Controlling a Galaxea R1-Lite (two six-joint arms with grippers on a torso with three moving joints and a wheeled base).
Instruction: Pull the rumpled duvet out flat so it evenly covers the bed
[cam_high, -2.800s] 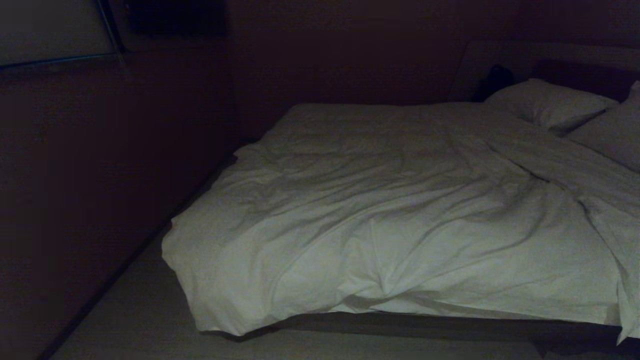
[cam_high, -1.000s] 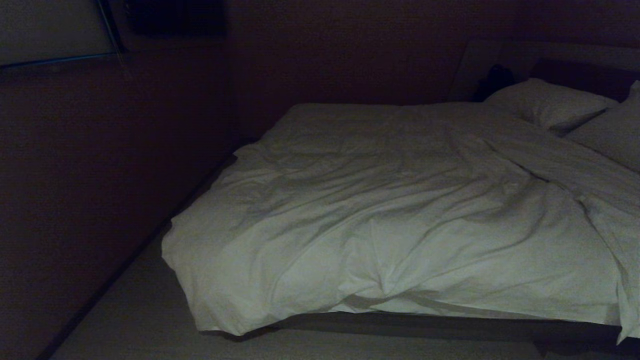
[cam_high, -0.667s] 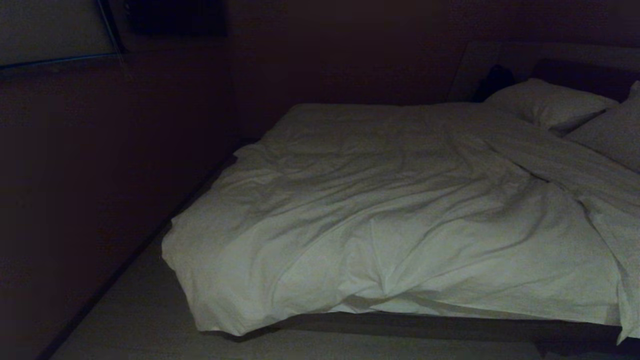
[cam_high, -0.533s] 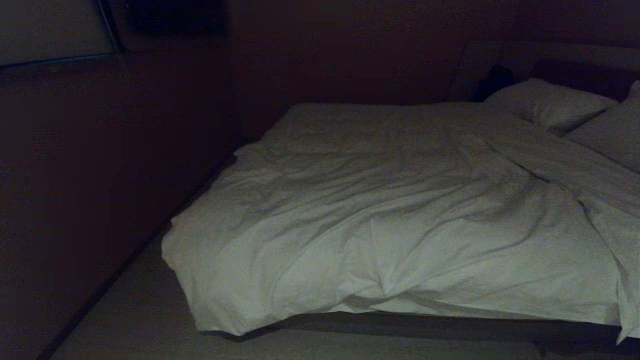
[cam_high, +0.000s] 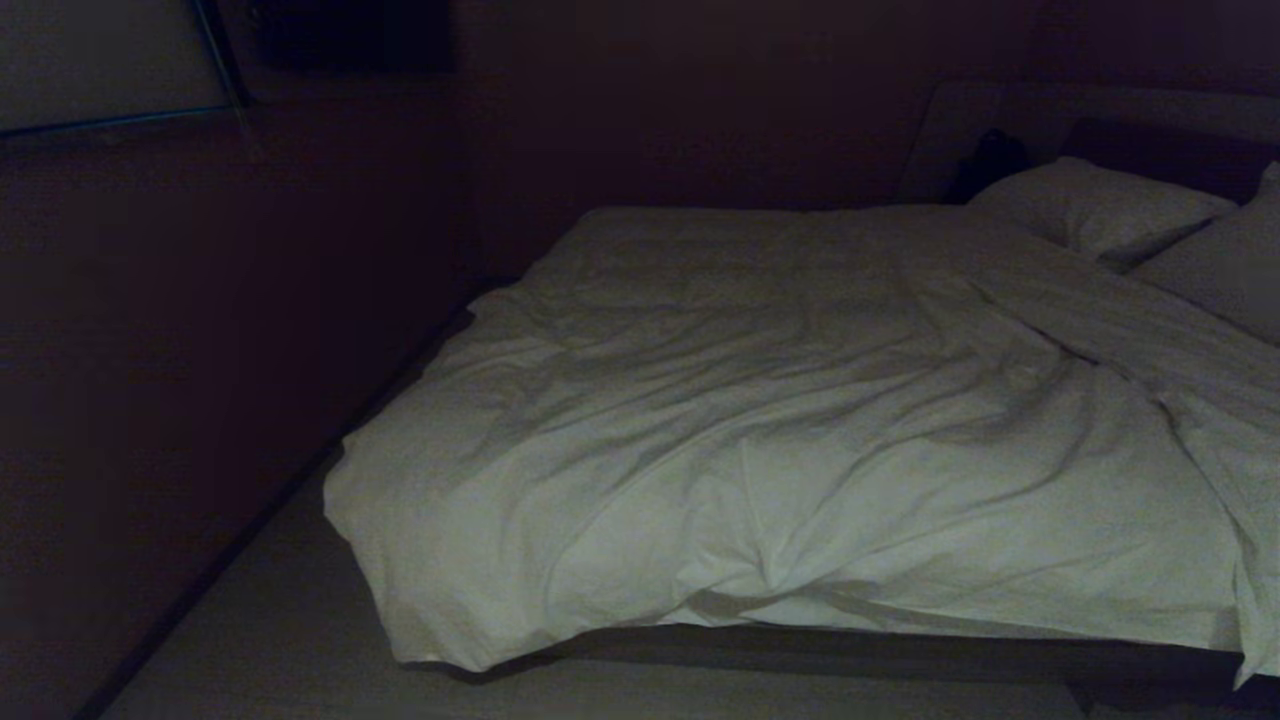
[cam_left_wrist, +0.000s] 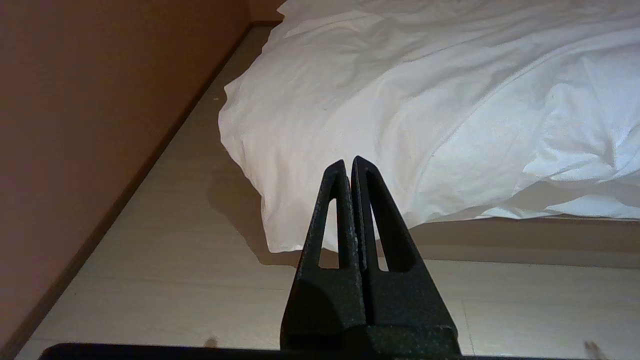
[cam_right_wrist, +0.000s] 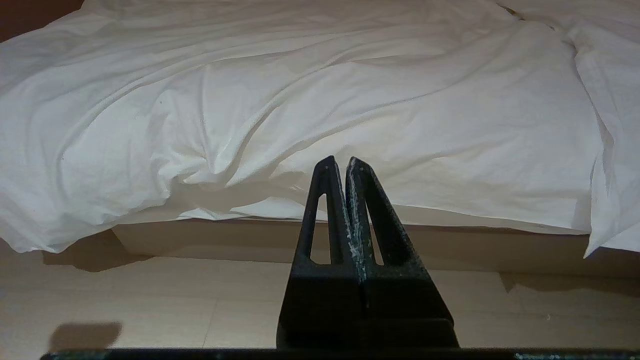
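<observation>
The duvet (cam_high: 780, 440) is being shown spread over the bed (cam_high: 900, 655), a soft, puffy white cover creased by long diagonal folds. In the head view, its rounded corner at 7 o'clock is being draped over the mattress edge and is hanging just above the pale floor (cam_high: 280, 640). A bunched pucker is being formed at the near edge around 6 o'clock, where the fabric is gathered into short ridges. Toward 3 o'clock a separate fold of the duvet is being laid over the main panel, and its edge is hanging at the right border. Two plump white pillows (cam_high: 1100, 205) are being seen at 2 o'clock, against the dark headboard (cam_high: 1170, 150). A dark wall (cam_high: 200, 350) is running along the bed's left side from 9 to 11 o'clock.

Neither arm is being shown in the head view. In the left wrist view, the left tool (cam_left_wrist: 350, 162) is being held with its two black, tapered, slotted fingers pressed together, gripping nothing, in front of the hanging duvet corner and above the floor boards. In the right wrist view, the right tool (cam_right_wrist: 338, 162) is likewise being held together and empty, its matte fingers marked by pale scuffs, facing the near bed edge just beside the pucker. Below the duvet edge, the plain side of the bed base is being exposed.
</observation>
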